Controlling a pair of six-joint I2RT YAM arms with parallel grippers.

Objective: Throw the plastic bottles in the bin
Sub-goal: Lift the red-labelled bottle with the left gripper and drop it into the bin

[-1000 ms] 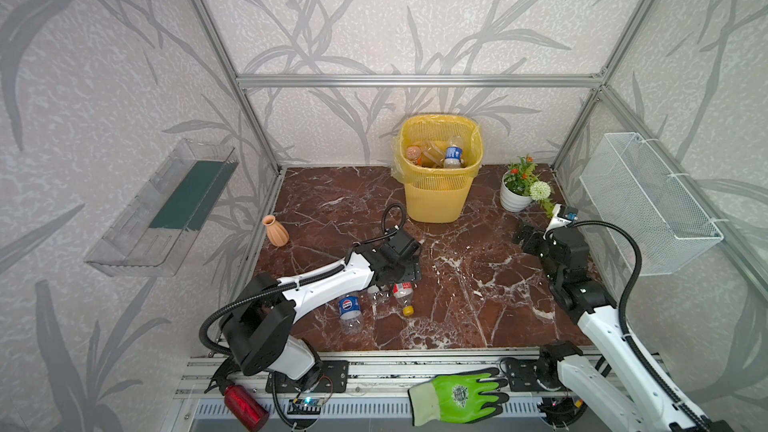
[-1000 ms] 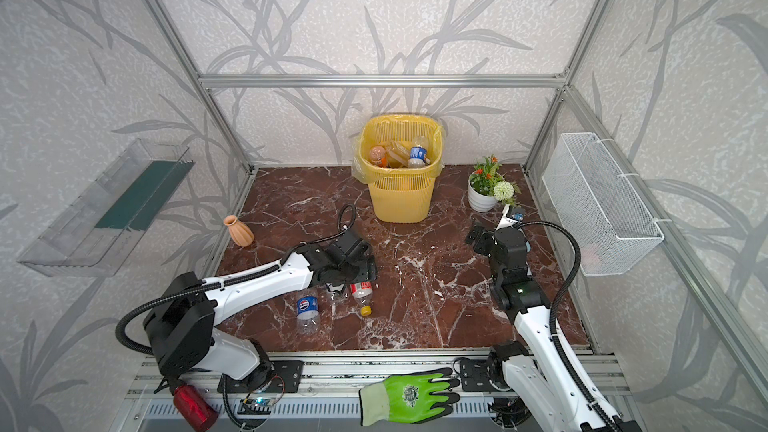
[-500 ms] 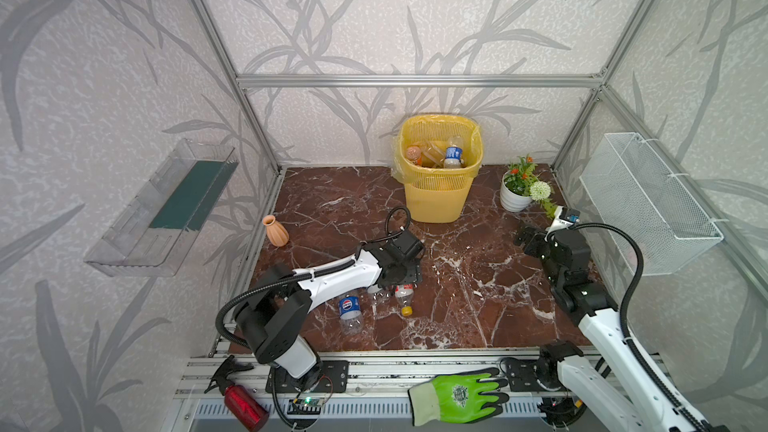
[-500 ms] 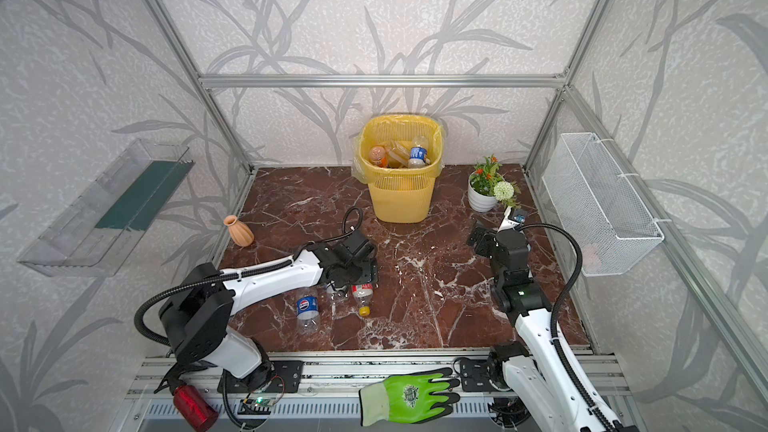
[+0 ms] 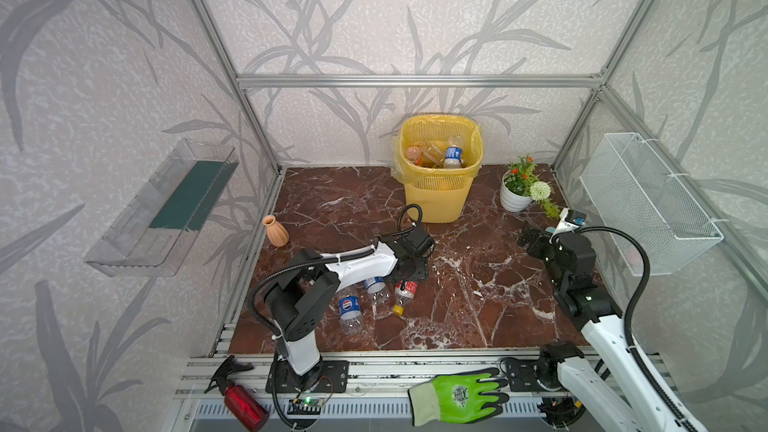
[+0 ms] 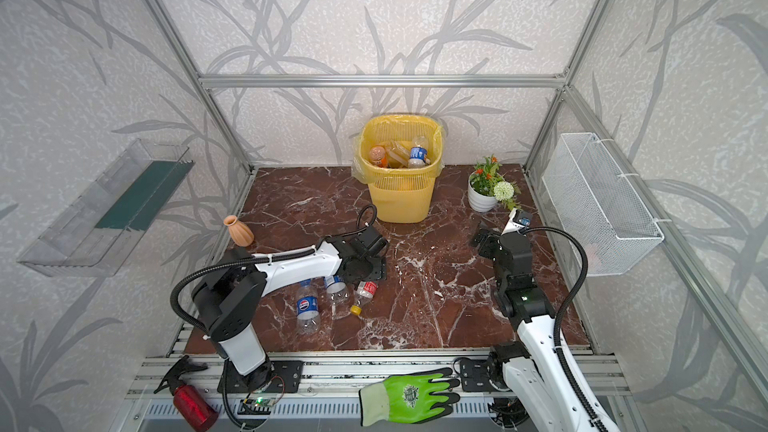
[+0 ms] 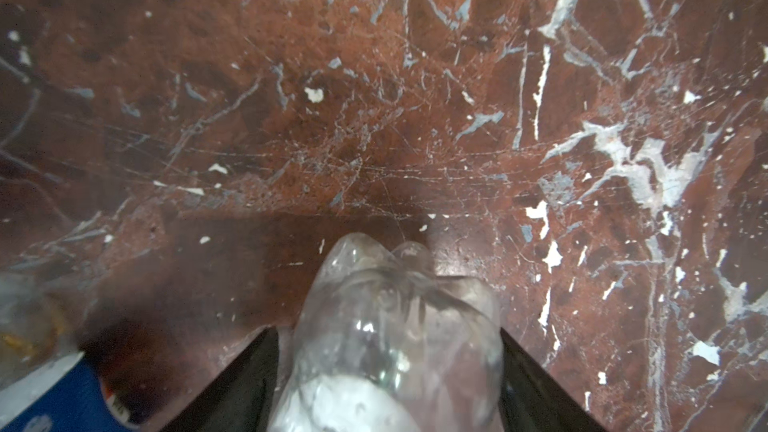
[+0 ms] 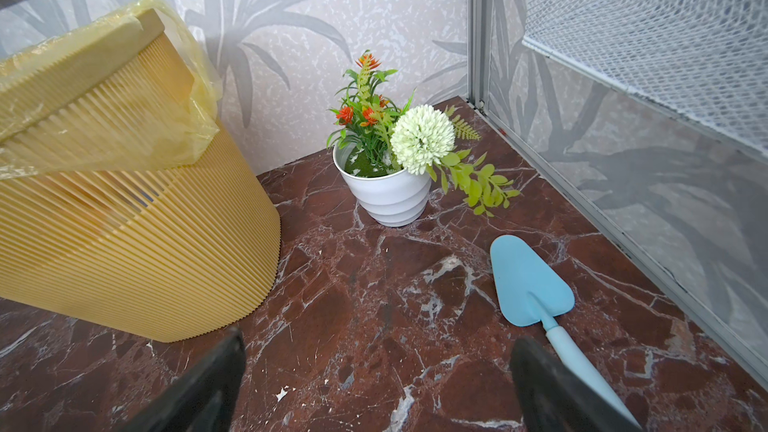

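The plastic bottles [image 5: 376, 290] are in two places. Some lie inside the yellow bin [image 5: 436, 201] by the back wall. Three more lie on their sides on the red marble floor [image 5: 478, 284], near the front and well apart from the bin. These three lie close together: a Pepsi bottle [image 5: 349, 310], a clear one beside it, and a red-label bottle [image 5: 406, 289] with a yellow cap.

The left gripper [image 5: 409, 274] is down low over this group, because the bottles left to pick up are there. In the left wrist view a clear bottle [image 7: 390, 326] sits between the two black fingers [image 7: 257, 367], with its bottom end pointing away. The fingers are partly open, one on each side, right at its walls. Whether they squeeze it yet cannot be told. In a top view it looks like the red-label bottle. The bottle is thin and bumpy, so it could squash or slip in a bad grip.

The right gripper [image 8: 378, 347] is wide open and holds nothing. It hangs off to the side near the flower pot [image 8: 386, 197] and a blue trowel [image 8: 528, 284], likely so that it is not in the other arm's way. The bin is open at the top, so a bottle can simply be dropped in.
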